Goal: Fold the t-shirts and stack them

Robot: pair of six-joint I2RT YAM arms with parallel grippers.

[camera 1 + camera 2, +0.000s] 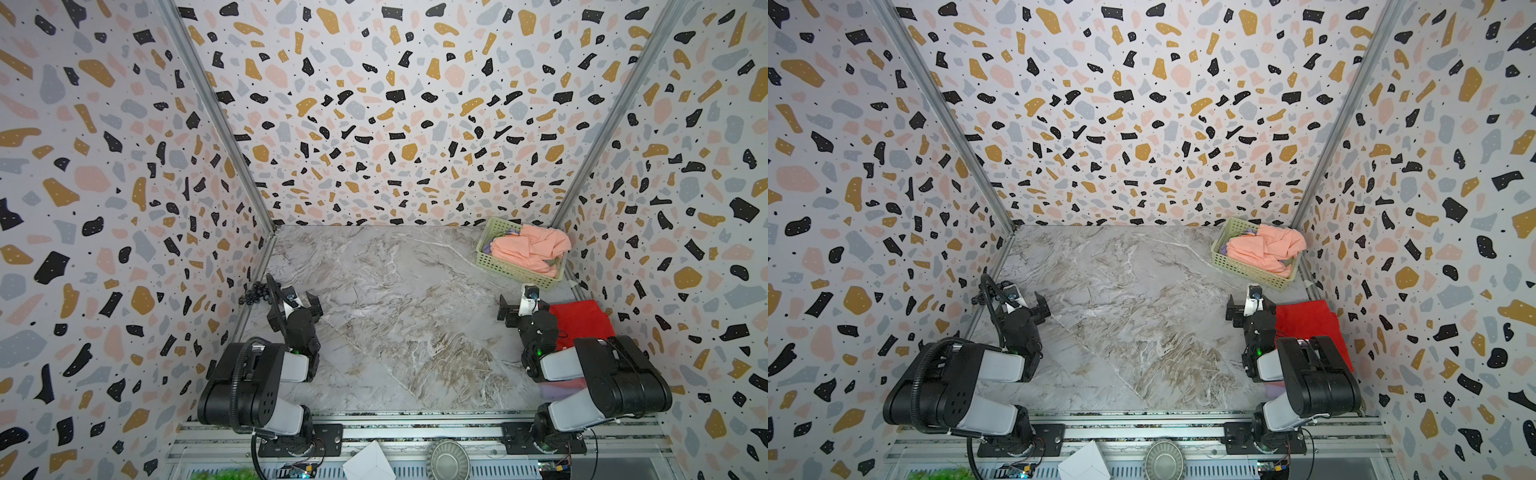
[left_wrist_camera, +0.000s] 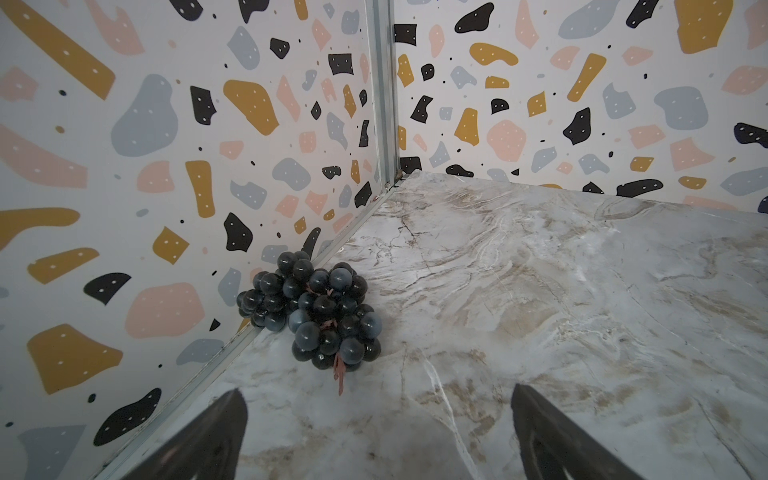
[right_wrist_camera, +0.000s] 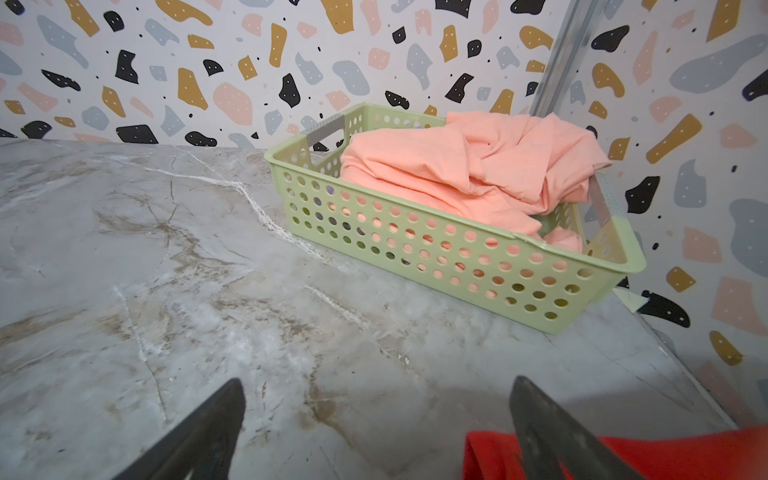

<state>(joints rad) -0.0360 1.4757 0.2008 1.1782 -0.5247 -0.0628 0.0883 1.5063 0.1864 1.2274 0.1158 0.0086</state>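
Observation:
A bright red t-shirt [image 1: 579, 320] [image 1: 1308, 322] lies folded flat at the table's right edge; its corner [image 3: 486, 457] shows beside one finger in the right wrist view. A crumpled peach-orange t-shirt [image 1: 528, 249] [image 1: 1264, 247] [image 3: 465, 174] fills the pale green basket [image 1: 515, 274] [image 1: 1250, 270] [image 3: 415, 249], with a bit of lavender cloth [image 1: 487, 248] under it. My right gripper [image 1: 505, 311] [image 1: 1233, 309] [image 3: 377, 380] hangs open and empty just left of the red shirt. My left gripper [image 1: 316, 305] [image 1: 1042, 307] [image 2: 377, 390] is open and empty over bare marble at the left.
A bunch of dark toy grapes [image 2: 316, 311] [image 1: 257, 293] lies against the left wall, just ahead of the left gripper. Patterned walls close in three sides. A white folded paper [image 1: 368, 461] and a metal tin [image 1: 449, 459] sit on the front rail.

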